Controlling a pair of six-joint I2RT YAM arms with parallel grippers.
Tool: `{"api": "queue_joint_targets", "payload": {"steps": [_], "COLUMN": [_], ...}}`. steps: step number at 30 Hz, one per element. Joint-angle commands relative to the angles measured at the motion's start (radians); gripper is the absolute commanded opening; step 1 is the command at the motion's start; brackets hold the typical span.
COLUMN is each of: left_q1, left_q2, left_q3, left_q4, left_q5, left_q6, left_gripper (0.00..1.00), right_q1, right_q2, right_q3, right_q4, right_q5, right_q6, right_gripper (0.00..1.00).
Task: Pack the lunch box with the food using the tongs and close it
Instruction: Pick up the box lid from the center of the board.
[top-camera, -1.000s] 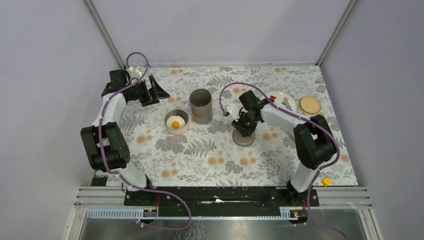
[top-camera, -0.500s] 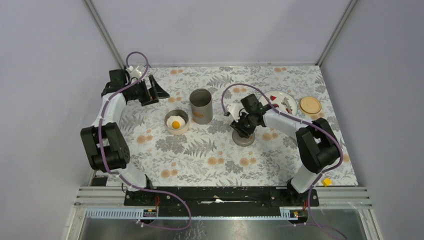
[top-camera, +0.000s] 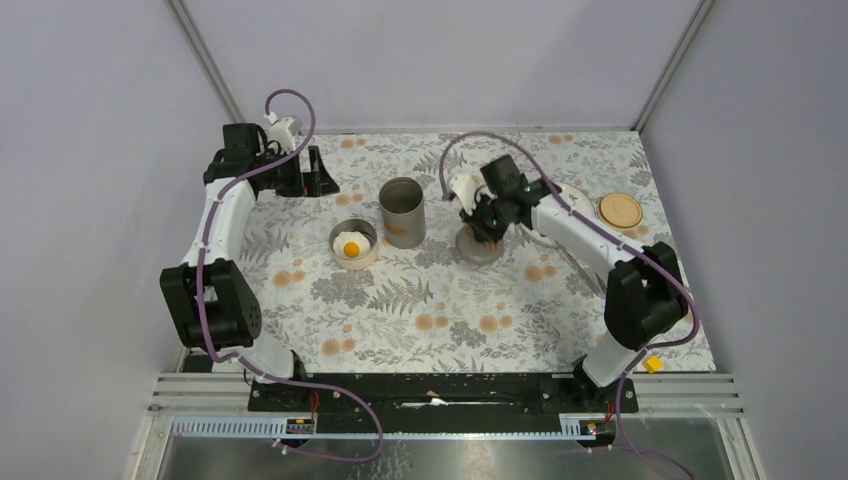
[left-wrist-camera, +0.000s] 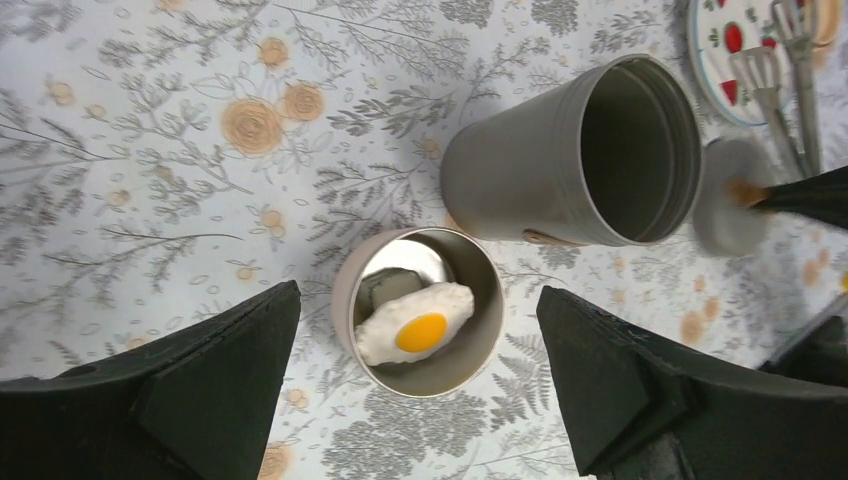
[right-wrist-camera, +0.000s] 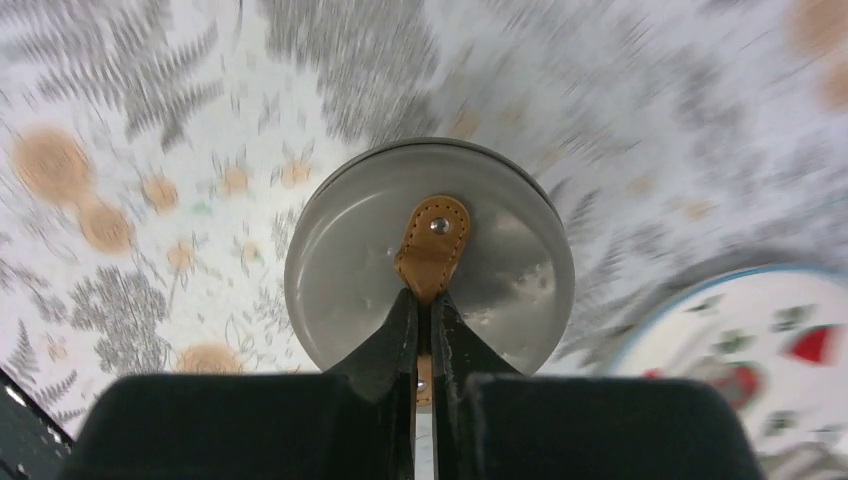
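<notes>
The lunch box stands in parts: a tall metal cylinder (top-camera: 403, 212) (left-wrist-camera: 530, 170), a low round tin (top-camera: 353, 258) (left-wrist-camera: 345, 300) with the fried egg (top-camera: 351, 245) (left-wrist-camera: 418, 325) in it, and a flat metal lid (top-camera: 480, 250) (right-wrist-camera: 350, 260). My right gripper (top-camera: 487, 232) (right-wrist-camera: 424, 300) is shut on the lid's brown leather strap (right-wrist-camera: 432, 245). My left gripper (top-camera: 318, 175) (left-wrist-camera: 418, 295) hangs wide open behind and left of the tin, holding nothing. The tongs (left-wrist-camera: 757, 68) lie across the white plate (left-wrist-camera: 712, 60) beside a red piece (left-wrist-camera: 733, 38).
A round wooden lid (top-camera: 620, 210) lies at the back right, beyond the plate (right-wrist-camera: 720, 310). My right arm covers most of the plate in the top view. Grey walls close in the flowered tablecloth on three sides.
My right gripper closed on the lid's strap and carried the lid back and left, toward the cylinder. My left gripper rose a little, still open.
</notes>
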Motion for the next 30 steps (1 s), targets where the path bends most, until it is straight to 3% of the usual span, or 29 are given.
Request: {"api": "queue_joint_targets", "payload": {"steps": [1, 7, 11, 30], "left_q1": [-0.002, -0.002, -0.002, 0.019], "left_q2": [-0.031, 0.003, 0.014, 0.043], "left_q3": [0.073, 0.137, 0.143, 0.055], "left_q4": [-0.021, -0.041, -0.030, 0.056], "left_q5": [-0.091, -0.106, -0.089, -0.015], "left_q6": [0.100, 0.056, 0.018, -0.095], "left_gripper": [0.99, 0.99, 0.99, 0.99], "right_q1": [0.008, 0.020, 0.048, 0.160], "right_q2": [0.016, 0.226, 0.438, 0.649], "right_q3": [0.323, 0.812, 1.246, 1.420], "right_q4": [-0.149, -0.381, -0.547, -0.513], "right_q5": [-0.043, -0.103, -0.140, -0.074], "right_q6": [0.009, 0.057, 0.096, 0.085], "right_gripper": [0.00, 0.00, 0.00, 0.00]}}
